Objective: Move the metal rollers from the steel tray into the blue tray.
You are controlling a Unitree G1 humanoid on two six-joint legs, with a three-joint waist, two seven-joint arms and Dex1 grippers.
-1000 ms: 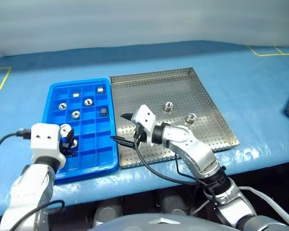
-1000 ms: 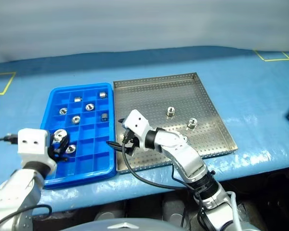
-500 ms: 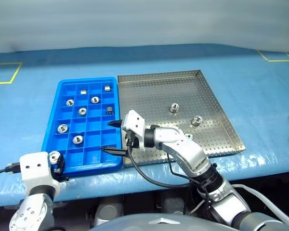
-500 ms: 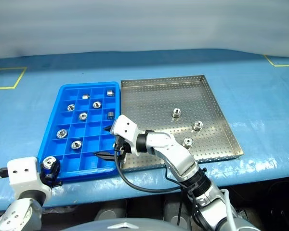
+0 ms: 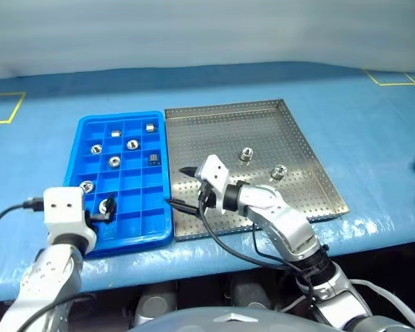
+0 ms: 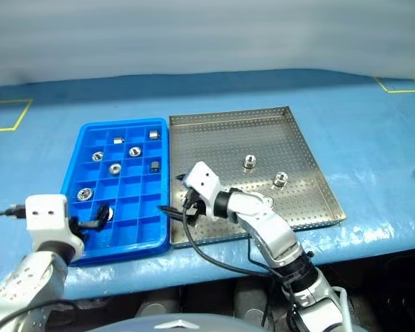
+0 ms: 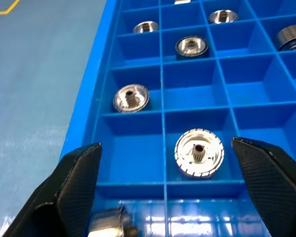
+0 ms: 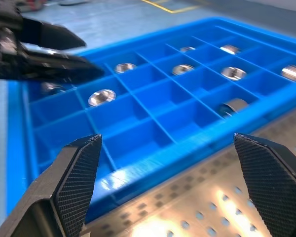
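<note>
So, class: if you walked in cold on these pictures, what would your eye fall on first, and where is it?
The bright blue gridded plastic tray on the left, with small shiny silver metal rollers scattered singly through its compartments. Beside it on the right lies the large perforated steel tray, still carrying a few rollers. The open left gripper hovers at the blue tray's near end; the open right gripper hangs over the trays' shared edge.

Right gripper (image 8: pixel 165 185) fingers (image 8: pixel 71 177) spread wide over the perforated steel tray (image 8: pixel 212 207); bright blue gridded plastic tray (image 8: pixel 153 106) beyond, shiny metal rollers (image 8: pixel 101 97) scattered among its compartments.
</note>
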